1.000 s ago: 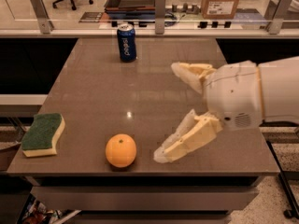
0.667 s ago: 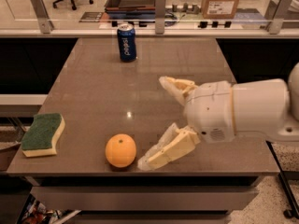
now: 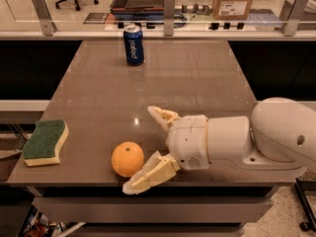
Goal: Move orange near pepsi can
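The orange (image 3: 127,158) sits near the front edge of the brown table (image 3: 197,78), left of centre. The pepsi can (image 3: 134,44) stands upright at the far side of the table, well away from the orange. My gripper (image 3: 143,149) comes in from the right on a white arm and is open. One finger (image 3: 148,174) lies just right of and below the orange, touching or nearly touching it. The other finger (image 3: 162,116) is above and to the right. The orange lies at the mouth of the gripper, not held.
A green-and-yellow sponge (image 3: 45,141) lies at the table's front left corner. A railing with posts (image 3: 169,6) runs behind the table's far edge. A cardboard box (image 3: 235,1) stands beyond it.
My gripper and arm have moved left and toward the front edge, closing in on the orange. The orange, can and sponge have not moved.
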Tool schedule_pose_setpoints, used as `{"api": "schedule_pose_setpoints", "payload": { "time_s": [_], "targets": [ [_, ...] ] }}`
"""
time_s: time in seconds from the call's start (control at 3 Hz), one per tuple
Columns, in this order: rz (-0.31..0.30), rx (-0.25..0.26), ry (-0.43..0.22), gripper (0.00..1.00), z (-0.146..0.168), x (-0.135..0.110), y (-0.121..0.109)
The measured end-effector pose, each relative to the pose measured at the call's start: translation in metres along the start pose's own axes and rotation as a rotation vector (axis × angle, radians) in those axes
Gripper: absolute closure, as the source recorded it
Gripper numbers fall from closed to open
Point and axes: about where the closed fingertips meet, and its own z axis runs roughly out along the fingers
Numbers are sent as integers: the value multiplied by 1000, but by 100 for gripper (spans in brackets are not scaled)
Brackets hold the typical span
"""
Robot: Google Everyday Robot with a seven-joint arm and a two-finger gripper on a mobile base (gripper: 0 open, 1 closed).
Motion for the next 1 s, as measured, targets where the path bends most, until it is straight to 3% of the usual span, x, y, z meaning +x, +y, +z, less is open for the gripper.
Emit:
{"api": "schedule_pose_setpoints", "payload": {
  "time_s": [0.33,1.0],
  "targets": [
    [19,-23,-26,16,18,15,10],
    [7,-26,-21,62,19,11,12]
  ]
}}
